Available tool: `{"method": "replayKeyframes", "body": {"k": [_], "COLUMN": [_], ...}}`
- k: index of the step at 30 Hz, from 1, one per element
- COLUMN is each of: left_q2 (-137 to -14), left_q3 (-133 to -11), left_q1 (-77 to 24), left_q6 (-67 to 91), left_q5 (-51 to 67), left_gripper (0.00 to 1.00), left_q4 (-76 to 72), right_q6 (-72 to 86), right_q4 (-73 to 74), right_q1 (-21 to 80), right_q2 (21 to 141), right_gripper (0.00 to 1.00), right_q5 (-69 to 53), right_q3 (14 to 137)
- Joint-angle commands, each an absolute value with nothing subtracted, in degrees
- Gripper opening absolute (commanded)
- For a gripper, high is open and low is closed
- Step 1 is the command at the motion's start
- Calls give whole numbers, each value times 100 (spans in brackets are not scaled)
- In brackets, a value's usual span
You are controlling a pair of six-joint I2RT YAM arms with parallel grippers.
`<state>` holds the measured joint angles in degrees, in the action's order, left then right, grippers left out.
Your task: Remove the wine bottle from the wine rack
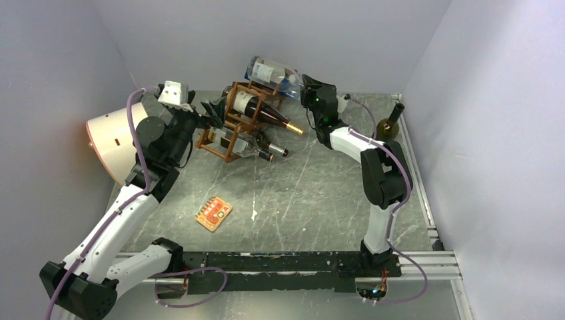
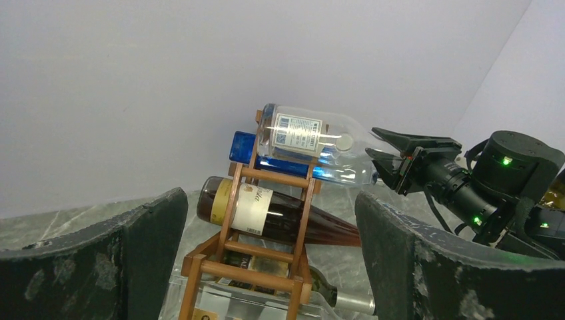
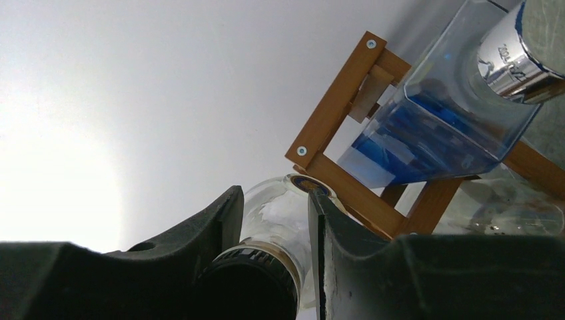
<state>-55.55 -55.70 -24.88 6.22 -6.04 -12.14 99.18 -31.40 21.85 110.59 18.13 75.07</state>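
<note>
Right gripper clamps neck of wine bottle.

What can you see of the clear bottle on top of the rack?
The clear bottle looks like colourless glass, with a white printed label and a dark cap. It lies on its side on the top of the wooden rack, close to a blue bottle. Its neck points toward the right gripper, whose fingers press on both sides of the neck just behind the cap. Its contents cannot be made out.
</note>
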Motion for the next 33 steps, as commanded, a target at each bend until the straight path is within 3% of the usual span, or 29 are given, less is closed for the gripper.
{"method": "replayKeyframes", "body": {"k": [1,33], "left_q2": [-5572,-5694], "left_q3": [-5643,-5677], "left_q1": [-2540,-2580], "left_q6": [607,649], "left_q5": [-488,-391], "left_gripper": [99,99], "left_q4": [-1328,-1276], "right_q6": [10658,10343], "right_q4": [-4642,-3608], "right_q1": [2109,1363], "right_q2": [10280,9016], "right_gripper": [0,0], "right_q5": [1734,842], "right_q3": [7782,7535]}}
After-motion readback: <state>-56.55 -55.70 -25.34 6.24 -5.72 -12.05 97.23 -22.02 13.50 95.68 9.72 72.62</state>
